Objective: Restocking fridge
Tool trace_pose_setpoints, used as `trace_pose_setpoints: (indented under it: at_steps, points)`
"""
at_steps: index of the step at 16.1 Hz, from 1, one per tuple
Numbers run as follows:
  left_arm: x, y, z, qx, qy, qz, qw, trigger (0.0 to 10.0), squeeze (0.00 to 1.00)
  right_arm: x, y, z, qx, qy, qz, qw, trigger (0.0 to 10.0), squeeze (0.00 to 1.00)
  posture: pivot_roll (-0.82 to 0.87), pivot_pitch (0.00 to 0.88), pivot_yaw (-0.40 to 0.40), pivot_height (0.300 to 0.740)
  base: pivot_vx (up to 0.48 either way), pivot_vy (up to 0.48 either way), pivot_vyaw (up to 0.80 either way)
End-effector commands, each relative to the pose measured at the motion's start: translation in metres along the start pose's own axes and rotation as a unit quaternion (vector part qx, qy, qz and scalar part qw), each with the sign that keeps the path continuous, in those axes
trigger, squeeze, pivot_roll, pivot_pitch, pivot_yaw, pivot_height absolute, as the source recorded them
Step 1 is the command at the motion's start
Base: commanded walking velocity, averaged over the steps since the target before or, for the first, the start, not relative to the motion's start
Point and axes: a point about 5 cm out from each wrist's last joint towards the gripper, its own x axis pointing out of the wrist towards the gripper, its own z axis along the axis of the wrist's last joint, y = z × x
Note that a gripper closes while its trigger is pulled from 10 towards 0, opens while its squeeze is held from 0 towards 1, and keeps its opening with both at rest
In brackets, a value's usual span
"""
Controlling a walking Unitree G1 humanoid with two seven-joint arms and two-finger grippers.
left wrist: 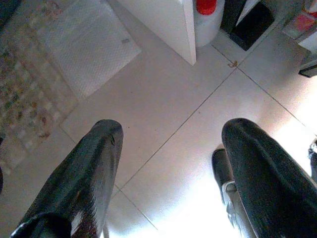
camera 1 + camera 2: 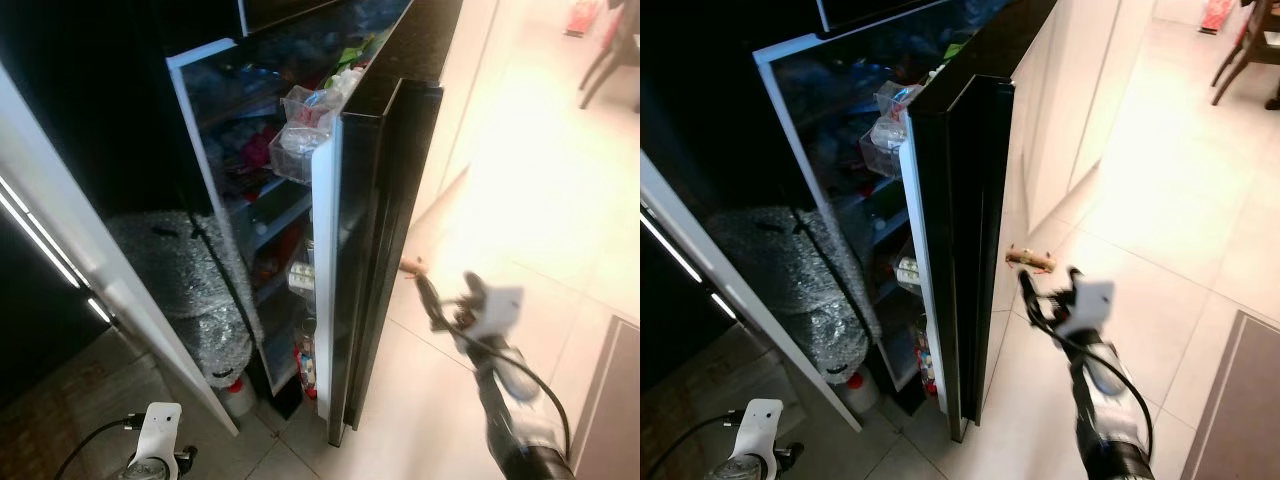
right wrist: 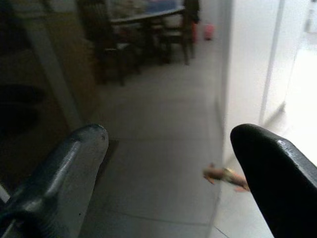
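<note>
Pale floor tiles (image 2: 560, 200) run past a run of white cabinets toward the legs of a dining chair (image 2: 610, 60) at the far corner of the room. From the head views, the black fridge (image 2: 970, 60) stands open, its dark door (image 2: 385, 250) swung out edge-on toward the camera. Door shelves hold a clear plastic tub (image 2: 300, 135) near the top and packets and jars lower down, too blurred to name. A bulky bundle in bubble wrap (image 2: 195, 290) sits just outside the open compartment, to its left, and a white jug with a red cap (image 2: 236, 390) stands on the floor at the fridge's foot. A small brown scrap (image 2: 1030, 260) lies on the tiles just beside the door's outer face. The right gripper (image 2: 435, 300) is raised in the air near that door edge, touching nothing. The left gripper (image 2: 155, 455) hangs low by the near edge of the floor.

Left wrist view: its two black fingers (image 1: 84, 178) are spread wide above bare tiles, nothing between them, with the red-capped jug (image 1: 207, 20) and a patterned mat (image 1: 29, 94) beyond.

Right wrist view: the fingers (image 3: 277, 173) are parted widely and empty, the brown scrap (image 3: 225, 176) on the floor ahead, and a dining table with chairs (image 3: 143, 29) far off.
</note>
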Motion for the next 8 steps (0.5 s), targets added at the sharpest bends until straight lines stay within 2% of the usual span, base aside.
trace_pose_setpoints:
  at_steps: [1,4,8]
  points:
    - [0.000,0.002,-0.002,-0.004,0.004,0.007,1.000,10.0,0.00,0.010,0.012,0.009,0.007,-0.012,0.032,0.999,10.0,0.00,-0.16,0.000,0.020,0.740,0.000,0.000,0.00]
    - [0.000,0.001,-0.002,-0.009,0.005,0.008,1.000,10.0,0.00,0.017,0.028,0.011,-0.006,-0.002,0.074,0.997,10.0,0.00,-0.15,0.000,0.016,0.740,0.000,0.000,0.00]
    - [0.000,0.001,-0.001,-0.008,0.005,0.008,1.000,10.0,0.00,0.020,0.035,0.013,-0.015,0.008,0.091,0.996,10.0,0.00,-0.15,0.000,0.021,0.740,0.000,0.000,0.00]
